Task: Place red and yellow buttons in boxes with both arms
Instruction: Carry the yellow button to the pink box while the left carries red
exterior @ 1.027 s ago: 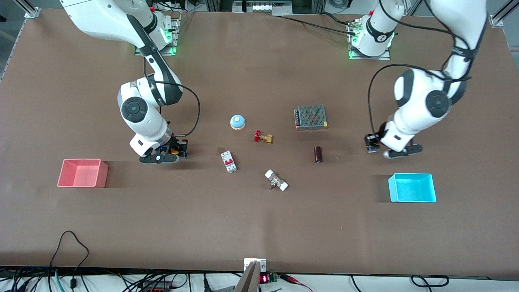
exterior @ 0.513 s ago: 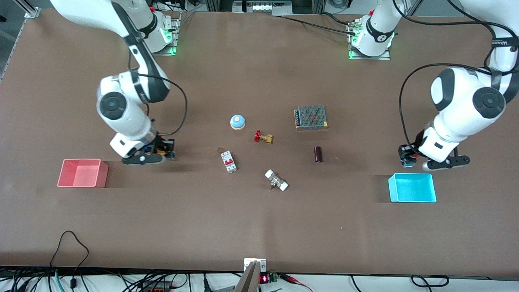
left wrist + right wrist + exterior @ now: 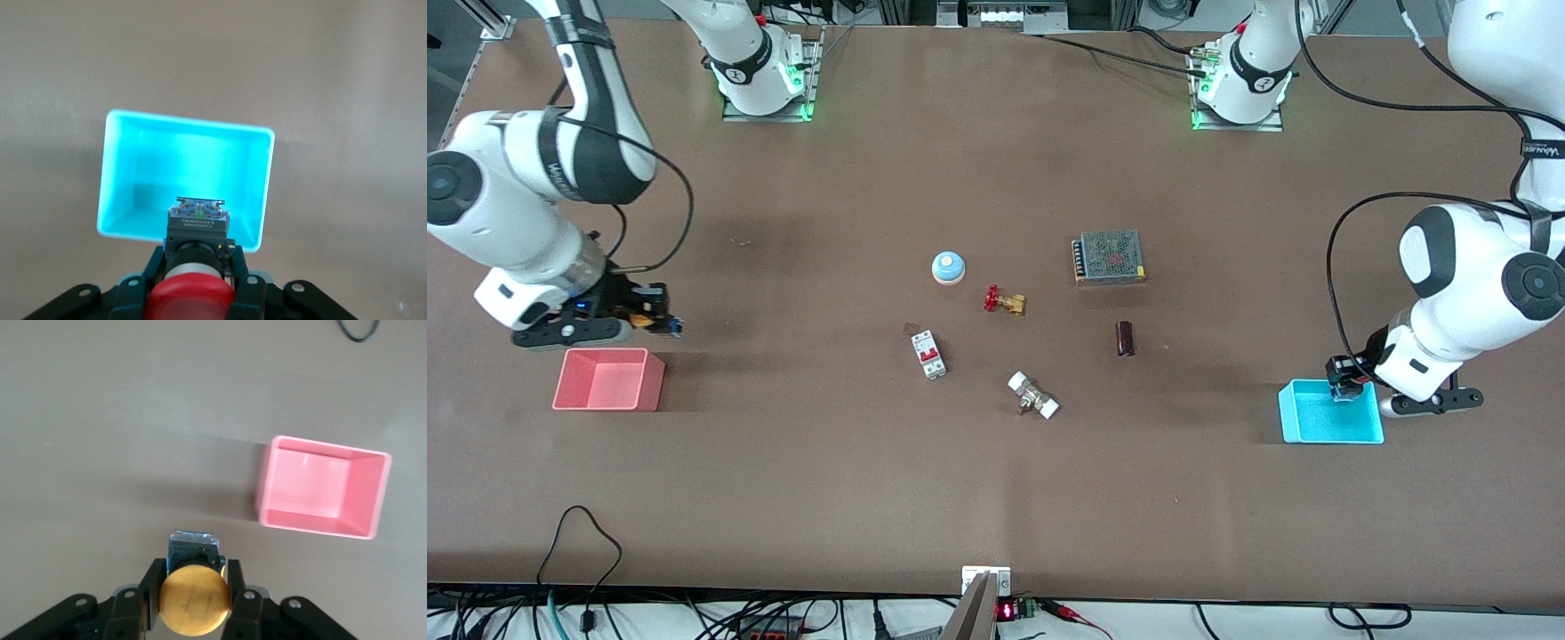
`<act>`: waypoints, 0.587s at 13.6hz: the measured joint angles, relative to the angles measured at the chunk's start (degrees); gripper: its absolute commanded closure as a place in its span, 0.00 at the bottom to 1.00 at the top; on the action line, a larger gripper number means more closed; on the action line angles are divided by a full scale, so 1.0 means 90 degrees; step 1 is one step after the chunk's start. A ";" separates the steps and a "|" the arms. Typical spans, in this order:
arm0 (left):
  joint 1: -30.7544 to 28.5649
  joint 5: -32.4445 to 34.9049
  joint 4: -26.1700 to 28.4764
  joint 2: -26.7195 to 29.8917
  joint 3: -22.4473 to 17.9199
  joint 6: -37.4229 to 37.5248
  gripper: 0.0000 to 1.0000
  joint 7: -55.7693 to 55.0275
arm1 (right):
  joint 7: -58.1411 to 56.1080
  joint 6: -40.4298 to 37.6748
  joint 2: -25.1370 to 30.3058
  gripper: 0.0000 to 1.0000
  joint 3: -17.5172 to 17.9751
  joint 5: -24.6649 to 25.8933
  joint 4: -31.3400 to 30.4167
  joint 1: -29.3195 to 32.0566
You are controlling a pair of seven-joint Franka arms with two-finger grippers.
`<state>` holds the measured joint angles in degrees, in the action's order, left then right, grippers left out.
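My left gripper (image 3: 1347, 378) is shut on the red button (image 3: 190, 297) and holds it over the cyan box (image 3: 1327, 418), at the box's edge toward the robots; the box also shows in the left wrist view (image 3: 127, 187). My right gripper (image 3: 654, 313) is shut on the yellow button (image 3: 195, 600) and holds it over bare table beside the pink-red box (image 3: 605, 380), on the side toward the robots; that box also shows in the right wrist view (image 3: 323, 487). In the front view the red button shows only as a dark body between the fingers.
In the middle of the table lie a blue-domed bell (image 3: 948, 267), a brass valve with a red handwheel (image 3: 1003, 300), a white circuit breaker (image 3: 927, 354), a white-ended fitting (image 3: 1033, 396), a dark cylinder (image 3: 1125, 338) and a meshed power supply (image 3: 1109, 256).
Both arms have swung outward with their buttons. The left gripper moved toward the front camera and now hangs over the cyan box. The right gripper moved toward the pink-red box.
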<state>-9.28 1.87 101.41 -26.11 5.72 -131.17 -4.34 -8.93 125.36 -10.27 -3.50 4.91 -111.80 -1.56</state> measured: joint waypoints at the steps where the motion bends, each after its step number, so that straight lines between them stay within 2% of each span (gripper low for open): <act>1: 0.0000 0.0000 -0.0187 -0.0101 0.0001 0.0068 0.93 0.0093 | -0.0365 0.0005 -0.0017 0.70 -0.0213 0.0000 0.0003 0.0040; 4: -0.0019 0.0000 -0.0561 -0.0407 -0.0003 0.0241 0.94 0.0272 | -0.1162 0.0204 -0.0219 0.70 -0.0546 0.0000 0.0090 0.0268; 8: -0.0089 0.0000 -0.0618 -0.0838 -0.0005 0.0249 0.95 0.0305 | -0.1653 0.1245 -0.0930 0.70 -0.0600 0.0000 0.0254 0.0548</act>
<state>-10.08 1.87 95.85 -33.65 5.68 -128.93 -1.60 -23.81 136.57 -18.65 -8.89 4.90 -109.52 3.37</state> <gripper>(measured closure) 0.586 0.577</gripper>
